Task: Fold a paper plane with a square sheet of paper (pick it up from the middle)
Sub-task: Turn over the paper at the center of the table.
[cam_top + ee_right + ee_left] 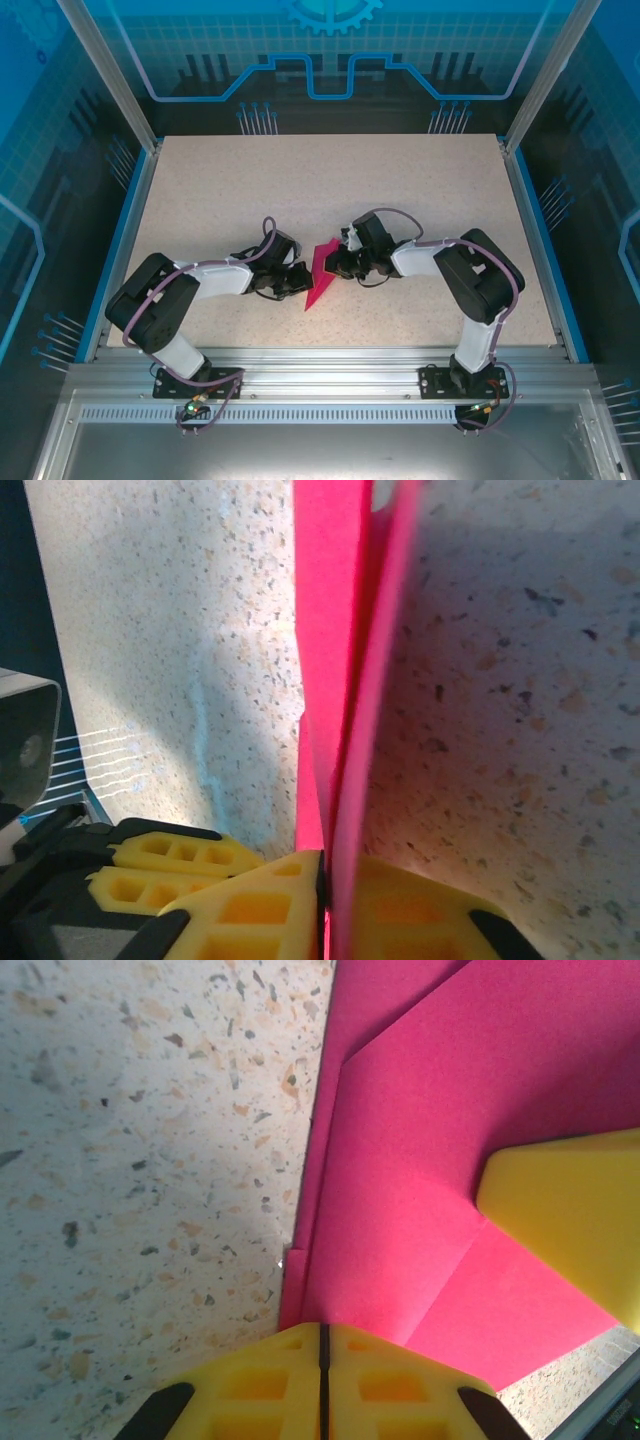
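A folded, pointed magenta-pink paper sheet (320, 276) is held low over the speckled beige table (300, 190), directly between the two grippers. Its long axis is set across the line joining them, and the sharp tip is turned toward the arm bases. The right gripper (339, 262) is clamped on the sheet: its yellow fingers (250, 910) are closed with the paper between them, standing on edge and running straight ahead from the tips. The left gripper (296, 281) is closed with nothing between its fingers. The sheet is met face-on just ahead of its tips and touches them. The coming crease is judged to depend on the right clamp being kept.
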Available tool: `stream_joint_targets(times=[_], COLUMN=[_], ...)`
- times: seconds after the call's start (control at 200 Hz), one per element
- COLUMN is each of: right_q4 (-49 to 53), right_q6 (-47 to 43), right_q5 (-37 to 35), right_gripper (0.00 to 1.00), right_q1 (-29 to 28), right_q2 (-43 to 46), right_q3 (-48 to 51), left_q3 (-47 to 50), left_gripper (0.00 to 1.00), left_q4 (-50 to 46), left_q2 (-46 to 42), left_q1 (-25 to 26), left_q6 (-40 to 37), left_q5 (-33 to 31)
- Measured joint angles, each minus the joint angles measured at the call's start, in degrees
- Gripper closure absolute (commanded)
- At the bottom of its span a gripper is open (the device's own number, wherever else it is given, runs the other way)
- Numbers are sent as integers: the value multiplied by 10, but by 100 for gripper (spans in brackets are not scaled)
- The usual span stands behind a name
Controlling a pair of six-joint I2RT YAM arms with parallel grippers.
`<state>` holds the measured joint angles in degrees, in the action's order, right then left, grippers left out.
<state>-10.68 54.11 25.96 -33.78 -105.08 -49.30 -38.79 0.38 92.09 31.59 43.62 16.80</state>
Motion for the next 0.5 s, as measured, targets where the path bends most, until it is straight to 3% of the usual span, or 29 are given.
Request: stream_joint_targets(times=[0.225, 0.5], right_q4=[52, 300], right_q6=[-34, -172], right_q5=[-7, -132], right_gripper=[95, 93], right_q1=[0, 0], right_q2=[6, 91], right_q3=[-31, -131], left_q3=[4, 15], left_gripper=[86, 80], left_q4=[0, -29], left_q2=[-32, -170], left_q1=[0, 0], left_q6=[2, 7], left_q5=[0, -57])
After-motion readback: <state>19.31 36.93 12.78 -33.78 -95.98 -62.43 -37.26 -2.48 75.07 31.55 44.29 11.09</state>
